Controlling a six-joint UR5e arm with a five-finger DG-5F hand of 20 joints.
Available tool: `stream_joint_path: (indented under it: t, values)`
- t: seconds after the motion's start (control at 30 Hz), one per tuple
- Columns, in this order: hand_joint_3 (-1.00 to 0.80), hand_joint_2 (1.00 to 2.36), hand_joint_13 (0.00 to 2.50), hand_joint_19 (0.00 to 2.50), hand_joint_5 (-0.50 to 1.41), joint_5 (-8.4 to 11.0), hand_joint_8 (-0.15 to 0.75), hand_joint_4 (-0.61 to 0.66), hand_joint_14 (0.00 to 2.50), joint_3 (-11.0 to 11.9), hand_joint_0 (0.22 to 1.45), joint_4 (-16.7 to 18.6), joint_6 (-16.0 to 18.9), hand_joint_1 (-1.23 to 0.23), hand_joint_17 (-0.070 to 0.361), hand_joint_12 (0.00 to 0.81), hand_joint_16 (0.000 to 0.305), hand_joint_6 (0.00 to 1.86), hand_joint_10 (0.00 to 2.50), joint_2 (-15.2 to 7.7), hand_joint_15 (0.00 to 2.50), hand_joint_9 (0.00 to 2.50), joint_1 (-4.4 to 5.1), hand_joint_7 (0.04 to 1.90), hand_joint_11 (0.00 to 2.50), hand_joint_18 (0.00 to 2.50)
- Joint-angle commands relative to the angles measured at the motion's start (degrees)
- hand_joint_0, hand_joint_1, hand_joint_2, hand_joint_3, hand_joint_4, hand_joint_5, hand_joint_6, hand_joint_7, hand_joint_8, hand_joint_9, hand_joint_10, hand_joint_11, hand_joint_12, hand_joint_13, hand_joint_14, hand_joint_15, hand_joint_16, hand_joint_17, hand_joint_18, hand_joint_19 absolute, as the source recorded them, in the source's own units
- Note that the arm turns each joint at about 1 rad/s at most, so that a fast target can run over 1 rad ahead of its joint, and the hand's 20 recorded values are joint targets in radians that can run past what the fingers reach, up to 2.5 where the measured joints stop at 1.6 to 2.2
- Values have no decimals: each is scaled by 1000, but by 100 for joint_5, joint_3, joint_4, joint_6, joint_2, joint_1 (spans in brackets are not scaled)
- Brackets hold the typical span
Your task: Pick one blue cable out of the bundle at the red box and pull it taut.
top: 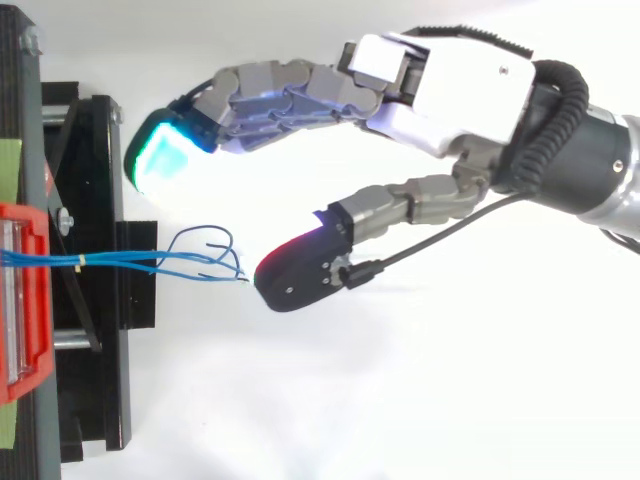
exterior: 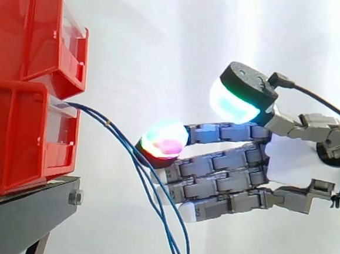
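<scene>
Since the blue cables droop off the front edge of the lower red box, the spread, empty hand just beside them should pinch one strand alone before pulling.

At frame left I see glossy red plastic bins on a matt black stand with a shiny metal bolt. The blue cables look smooth. My hand has matt grey links and milky translucent pads, against a white cloth curtain.
</scene>
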Motion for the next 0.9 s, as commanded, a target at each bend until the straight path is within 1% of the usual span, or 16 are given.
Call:
stream_joint_path:
  t: [0.0, 0.1, 0.23, 0.33, 0.37, 0.43, 0.47, 0.53, 0.57, 0.6, 0.63, 0.73, 0.87]
  values:
    - [-500, 1000, 348, 309, -193, 30, 316, 303, 3, 106, 536, -43, -172, -768, 137, 418, 61, 503, 6, -49, 127, 205, -5, 902, 152, 425]
    - [-500, 1000, 342, 308, -194, 39, 315, 307, 3, 97, 538, -8, -251, -789, 137, 418, 61, 503, 3, -49, 125, 200, -5, 911, 149, 422]
    - [-500, 1000, 334, 308, -194, 65, 313, 308, 3, 97, 538, -8, -268, -796, 137, 418, 61, 503, 3, -58, 122, 194, -5, 910, 132, 422]
    - [-500, 1000, 333, 301, -193, 109, 313, 313, 4, 115, 538, 63, -251, -798, 137, 417, 61, 503, 2, -198, 125, 197, -5, 909, 135, 421]
    - [-500, 1000, 334, 312, -192, 118, 313, 317, 3, 141, 538, 159, -251, -801, 137, 417, 61, 503, 5, -286, 123, 197, -5, 909, 125, 420]
    - [-500, 1000, 333, 306, -190, 109, 314, 323, 3, 220, 539, 282, -233, -801, 137, 417, 61, 503, 3, -409, 115, 202, -5, 910, 129, 420]
    - [-500, 1000, 333, 301, -189, 109, 314, 325, 3, 370, 539, 362, -189, -802, 137, 416, 61, 503, 2, -532, 119, 203, -13, 911, 129, 420]
    - [-500, 1000, 333, 309, -189, 74, 315, 328, 3, 589, 539, 318, -137, -802, 137, 416, 61, 503, 4, -699, 119, 206, -13, 912, 129, 420]
    - [-500, 1000, 333, 310, -187, 74, 316, 330, 2, 589, 540, 318, -137, -802, 136, 416, 61, 503, 3, -699, 117, 209, -5, 909, 132, 420]
    - [-500, 1000, 333, 310, -186, 21, 315, 336, 3, 721, 540, 203, -137, -801, 136, 416, 61, 503, 3, -743, 117, 210, -5, 914, 129, 420]
    - [-500, 1000, 333, 303, -186, 30, 316, 333, 3, 774, 540, 151, -145, -801, 136, 416, 61, 503, 4, -735, 117, 211, 22, 914, 129, 419]
    - [-500, 1000, 335, 311, -182, 39, 317, 346, 3, 818, 543, 45, -189, -794, 136, 416, 60, 503, 2, -735, 117, 217, 48, 928, 125, 419]
    - [-500, 1000, 343, 303, -173, 39, 319, 359, 3, 879, 553, 36, -251, -784, 134, 415, 59, 503, 2, -735, 120, 229, 83, 977, 122, 425]
